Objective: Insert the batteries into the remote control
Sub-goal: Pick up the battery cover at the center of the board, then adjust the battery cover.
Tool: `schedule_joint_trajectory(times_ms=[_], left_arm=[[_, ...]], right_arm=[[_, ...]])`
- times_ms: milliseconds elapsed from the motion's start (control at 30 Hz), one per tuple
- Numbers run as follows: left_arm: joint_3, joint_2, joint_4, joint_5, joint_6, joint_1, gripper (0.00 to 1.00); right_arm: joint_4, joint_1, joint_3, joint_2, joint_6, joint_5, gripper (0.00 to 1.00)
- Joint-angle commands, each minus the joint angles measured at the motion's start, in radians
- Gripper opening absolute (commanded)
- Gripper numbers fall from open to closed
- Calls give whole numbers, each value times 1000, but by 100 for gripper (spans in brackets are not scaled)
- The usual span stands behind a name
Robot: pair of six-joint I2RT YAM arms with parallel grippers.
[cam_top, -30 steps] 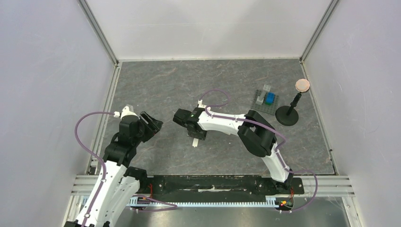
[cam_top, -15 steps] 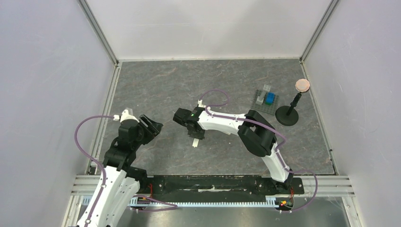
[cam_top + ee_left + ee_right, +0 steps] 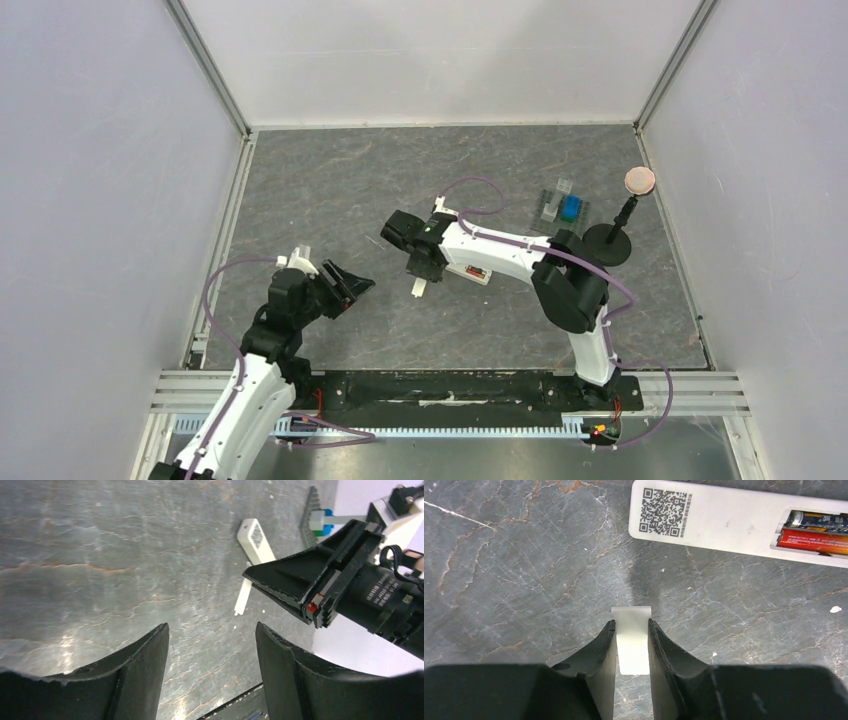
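Remote [image 3: 724, 522] — flat on the table [image 3: 330, 180], back up, under your right forearm. In the top view its long axis runs roughly left-right, with the sticker [image 3: 664, 511] end toward the left. Both batteries [image 3: 816, 530] sit side by side in the open bay at the other end. Your right arm stretches left across centre, with the right gripper [image 3: 631, 626] pinched narrow on the white cover [image 3: 633, 647] just beside the remote. Your left arm is bent low, left gripper [image 3: 211, 628] spread wide and empty — facing the cover.

A robot lab test booth: plain white walls [image 3: 440, 60] close around the grey table [image 3: 320, 180], metal rails [image 3: 690, 388] along its edges.
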Motion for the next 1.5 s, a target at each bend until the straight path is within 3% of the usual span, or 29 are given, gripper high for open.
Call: schedule_joint_trajectory(times_ms=[0,133,300,433,700,833,1067,1467], left_arm=[[-47,10,252,83,-64,-44,70],[-116,55,442,32,-96,-143,70],[-133,129,588,-114,-15,-285,70],[-149,212,727,-129,-3,-307,70],[-163,321,852,-198,-64,-341,70],[-153,338,869,-204,-63,-356,67],[-156,367,867,-219,-83,-373,49],[-137,419,814,-230,-57,-388,50]], right_arm=[[27,-7,-29,-69,33,-29,27],[64,-19,-48,-97,57,-95,27],[99,-28,-78,-139,101,-168,25],[142,-32,-115,-182,139,-195,25],[178,-39,-131,-209,189,-241,25],[205,-42,-150,-213,211,-263,24],[274,-47,-222,-230,280,-318,24],[311,-60,-247,-236,306,-330,23]])
